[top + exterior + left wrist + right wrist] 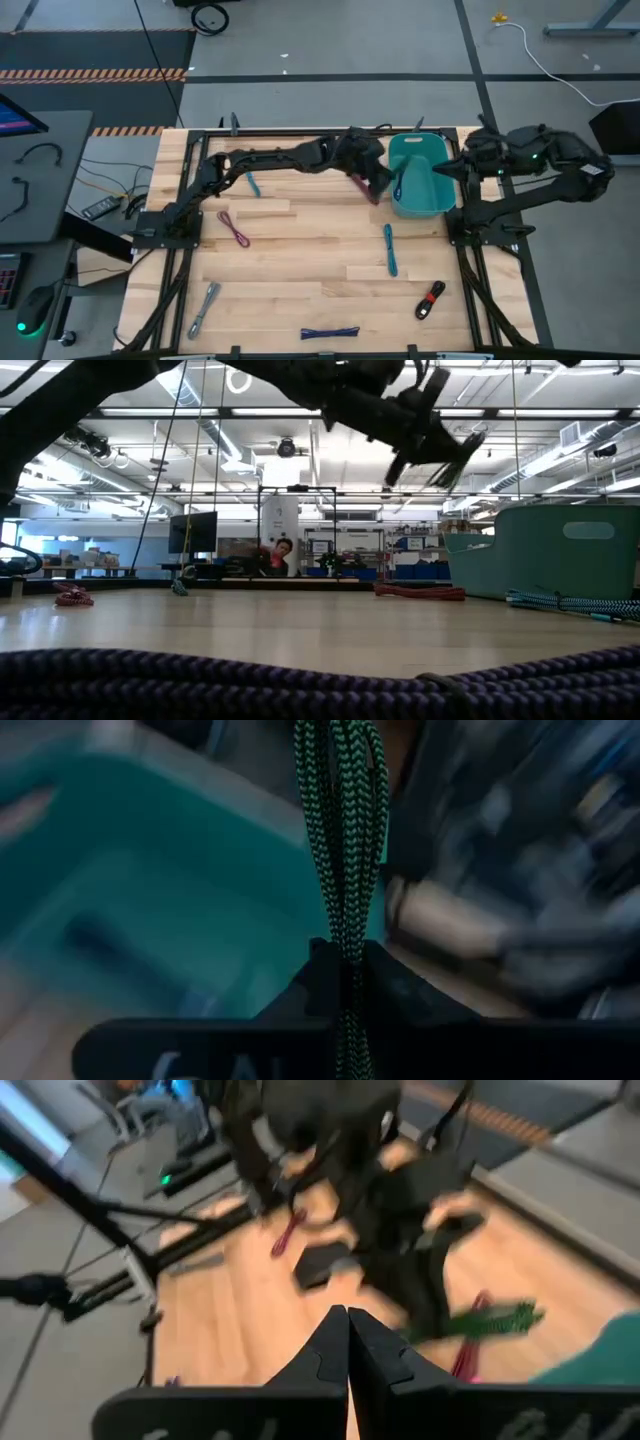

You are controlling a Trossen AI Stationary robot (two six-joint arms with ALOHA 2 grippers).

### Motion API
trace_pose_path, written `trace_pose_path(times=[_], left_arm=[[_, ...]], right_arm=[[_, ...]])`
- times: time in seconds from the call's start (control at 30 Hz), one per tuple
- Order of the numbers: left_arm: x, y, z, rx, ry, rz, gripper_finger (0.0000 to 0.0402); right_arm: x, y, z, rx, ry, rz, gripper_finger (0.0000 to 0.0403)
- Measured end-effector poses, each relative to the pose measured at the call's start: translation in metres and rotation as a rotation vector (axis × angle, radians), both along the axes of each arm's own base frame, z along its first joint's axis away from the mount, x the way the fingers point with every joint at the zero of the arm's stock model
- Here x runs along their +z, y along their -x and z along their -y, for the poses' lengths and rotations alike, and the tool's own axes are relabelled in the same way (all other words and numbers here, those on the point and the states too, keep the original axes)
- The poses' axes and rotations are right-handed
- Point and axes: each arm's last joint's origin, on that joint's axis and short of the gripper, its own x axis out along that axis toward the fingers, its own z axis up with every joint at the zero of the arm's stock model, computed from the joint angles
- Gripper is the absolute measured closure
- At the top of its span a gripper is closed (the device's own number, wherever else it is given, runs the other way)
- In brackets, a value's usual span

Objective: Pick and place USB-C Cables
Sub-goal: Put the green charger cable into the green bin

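Left gripper (pixel 345 982): clamping a green cable (pixel 342 830) above the table beside the teal bin (pixel 420 176).
Green cable: hanging folded, braided in green and black.
Right gripper (pixel 347 1342): waiting by the bin's far side, fingers pressed together on nothing.
Other cables: lying scattered on the table (pixel 300 250): teal (pixel 389 249), purple (pixel 235 228), silver-grey (pixel 204 308), blue (pixel 330 333), black-red (pixel 430 299).

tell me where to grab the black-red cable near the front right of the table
Grip the black-red cable across its middle, coming straight down from above. It lies flat and slanted on bare wood, clear of the blue cable, so a hand turned crosswise to its length should close over the thin bundle. This is a judgement from the high view alone.
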Motion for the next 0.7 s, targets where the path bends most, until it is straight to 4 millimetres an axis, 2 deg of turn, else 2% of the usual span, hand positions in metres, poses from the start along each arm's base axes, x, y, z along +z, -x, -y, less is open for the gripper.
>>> trace_pose_path(times=[0.13, 0.23, 0.43, 0.57, 0.7], left_arm=[[-0.007, -0.016, -0.001, 0.028, 0.07, 0.211, 0.0377], [-0.018, -0.023, -0.004, 0.081, 0.085, 0.29, 0.037], [-0.058, -0.033, -0.014, 0.256, 0.06, 0.311, 0.0328], [-0.07, -0.034, -0.02, 0.267, 0.084, 0.289, 0.0303], [-0.073, -0.034, -0.023, 0.257, 0.066, 0.258, 0.0273]], right_arm=[[0.014, 0.004, 0.003, -0.069, 0.034, 0.044, 0.04], [0.02, 0.006, 0.003, -0.093, 0.039, 0.067, 0.04], [0.026, 0.007, 0.004, -0.107, 0.033, 0.114, 0.04], [0.027, 0.006, 0.004, -0.108, 0.031, 0.127, 0.04], [0.026, 0.004, 0.004, -0.106, 0.037, 0.117, 0.0399]])
